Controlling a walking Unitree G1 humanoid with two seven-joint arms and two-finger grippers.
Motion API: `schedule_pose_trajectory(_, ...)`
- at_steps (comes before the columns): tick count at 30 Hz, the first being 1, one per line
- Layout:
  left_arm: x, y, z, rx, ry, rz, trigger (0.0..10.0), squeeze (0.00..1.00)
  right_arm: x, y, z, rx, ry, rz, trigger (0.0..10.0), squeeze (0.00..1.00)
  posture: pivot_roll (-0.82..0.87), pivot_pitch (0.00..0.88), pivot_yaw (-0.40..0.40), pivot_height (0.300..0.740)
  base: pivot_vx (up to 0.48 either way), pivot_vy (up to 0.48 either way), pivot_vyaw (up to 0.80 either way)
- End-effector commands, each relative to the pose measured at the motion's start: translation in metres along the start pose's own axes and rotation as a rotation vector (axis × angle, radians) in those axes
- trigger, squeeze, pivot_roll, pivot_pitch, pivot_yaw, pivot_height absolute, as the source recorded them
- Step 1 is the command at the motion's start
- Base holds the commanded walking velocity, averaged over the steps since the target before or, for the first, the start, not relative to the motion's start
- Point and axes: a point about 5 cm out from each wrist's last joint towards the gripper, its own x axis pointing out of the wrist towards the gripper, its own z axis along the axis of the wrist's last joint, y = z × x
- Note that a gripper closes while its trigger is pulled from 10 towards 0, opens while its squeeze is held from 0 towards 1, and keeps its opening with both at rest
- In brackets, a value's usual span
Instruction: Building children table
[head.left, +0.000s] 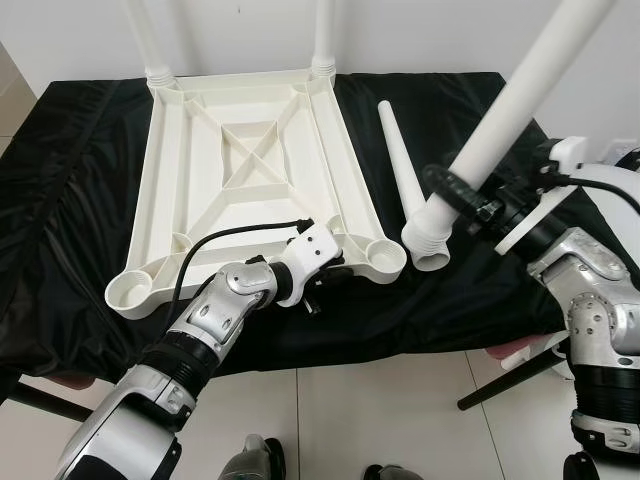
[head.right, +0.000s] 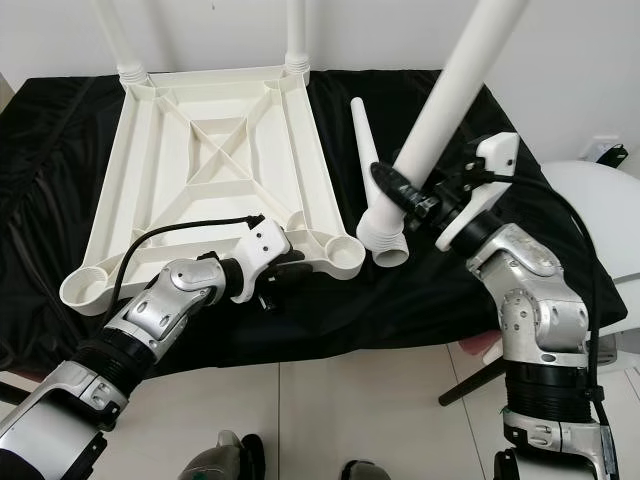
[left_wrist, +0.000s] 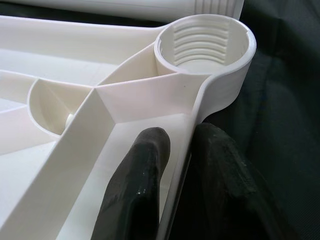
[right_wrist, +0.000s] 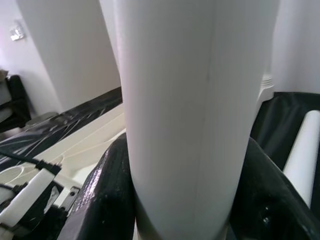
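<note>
Step in hand, by judgement: seating the third leg in the near right corner socket.

Upside-down white plastic tabletop with cross-braced ribs (head.left: 250, 170), flat on the black-draped bench (head.left: 70, 200); two legs already upright in the far corners. Long tapered white plastic leg (head.left: 500, 120), clamped between the fingers of the right claw (head.left: 462, 195), tilted, threaded end (head.left: 430, 245) low, just beside the socket and off to its right, not yet over it. Left claw (left_wrist: 175, 165), fingers closed on the tabletop's near edge wall, one inside and one outside, close to the open threaded round socket (left_wrist: 202, 40). Spare white leg (head.left: 400, 160), lying on the cloth to the right of the tabletop.

To do it well:
- Keep the left grip firm on the rim, so the top cannot slide or spin.
- Bring the threaded end left, over the socket's centre.
- Stand the leg upright before lowering; a tilted entry likely cross-threads.
- Lower until the threads meet, then turn gently; back off and realign on any binding.
- Mind the tall upper end swinging wide.
</note>
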Motion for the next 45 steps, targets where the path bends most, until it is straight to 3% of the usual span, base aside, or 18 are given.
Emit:
schedule_pose_trajectory(1,-0.003,-0.012,-0.017,0.005,0.092,-0.136,10.0,0.0,0.004,0.001,0.001,-0.016,0.003,0.045,10.0,0.0,-0.05,0.186,0.011,0.74,0.0,0.0,0.0)
schedule_pose_trajectory(10,-0.015,-0.017,-0.012,0.032,0.086,-0.151,10.0,0.0,0.023,0.006,-0.012,0.023,0.05,0.193,10.0,0.0,-0.02,0.202,-0.021,0.74,0.0,0.0,0.0)
schedule_pose_trajectory(22,-0.022,-0.026,-0.009,0.046,0.078,-0.168,10.0,0.0,0.037,0.004,-0.022,0.036,0.063,0.25,10.0,0.0,0.0,0.219,-0.031,0.74,0.0,0.0,0.0)
schedule_pose_trajectory(32,-0.03,-0.032,-0.003,0.041,0.064,-0.18,10.0,0.0,0.04,0.006,-0.033,0.024,0.082,0.276,10.0,0.0,-0.02,0.224,-0.02,0.74,0.0,0.0,0.0)
schedule_pose_trajectory(45,-0.034,-0.041,0.011,-0.002,0.032,-0.21,10.0,0.0,0.035,0.022,-0.04,-0.034,0.089,0.344,10.0,0.0,-0.05,0.229,0.013,0.74,0.0,0.0,0.0)
